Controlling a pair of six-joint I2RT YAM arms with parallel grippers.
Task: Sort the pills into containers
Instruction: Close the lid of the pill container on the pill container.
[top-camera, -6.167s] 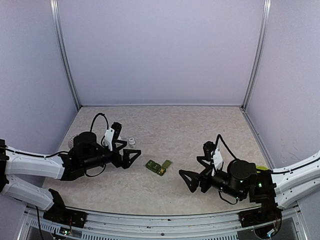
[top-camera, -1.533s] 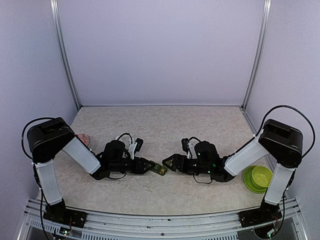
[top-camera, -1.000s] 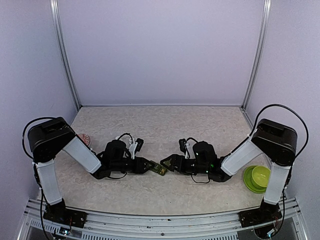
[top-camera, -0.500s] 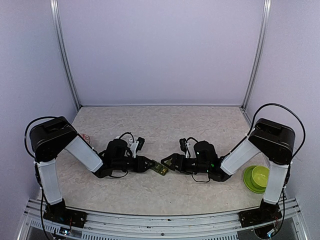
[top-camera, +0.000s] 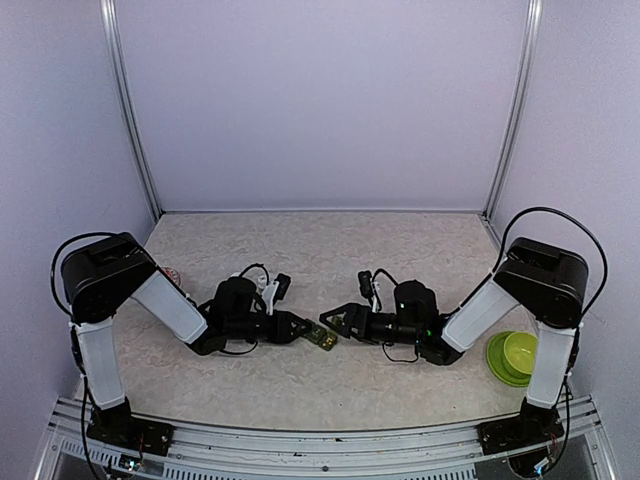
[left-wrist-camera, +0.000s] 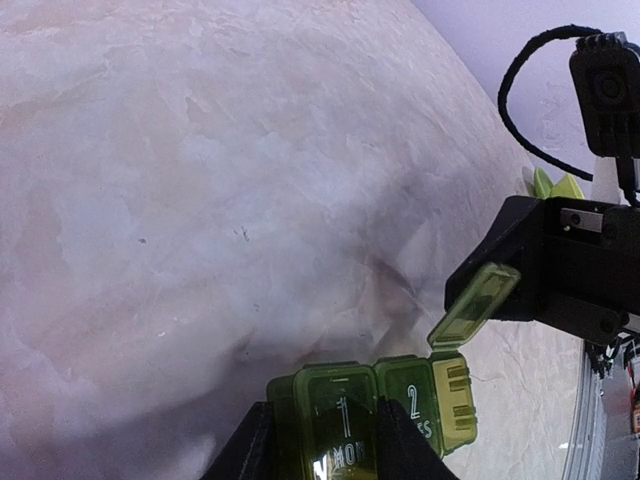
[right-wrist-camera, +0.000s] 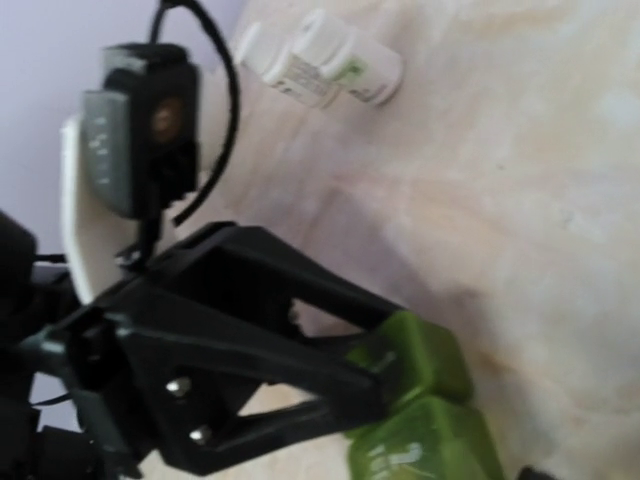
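Note:
A green pill organizer (top-camera: 318, 337) lies low over the table, between the two arms. My left gripper (top-camera: 300, 330) is shut on its "1 MON" end, with the black fingers (left-wrist-camera: 240, 450) clamped on both sides of that compartment (left-wrist-camera: 345, 425). Compartment 2 (left-wrist-camera: 415, 405) is closed. The end compartment's lid (left-wrist-camera: 475, 305) stands open. My right gripper (top-camera: 336, 322) is open at that end, and one finger (left-wrist-camera: 540, 270) is right behind the raised lid. The right wrist view shows the organizer (right-wrist-camera: 430, 360) in the left gripper's fingers. Yellow pills are visible in the open compartment.
Two white pill bottles stand upright beyond the left gripper. A green bowl (top-camera: 515, 355) sits at the right, beside the right arm's base. A pinkish round object (top-camera: 172, 274) peeks out behind the left arm.
The organizer lay free with both grippers apart from it. Now the left gripper holds it. In the last second the right gripper crept left to its open-lid end.

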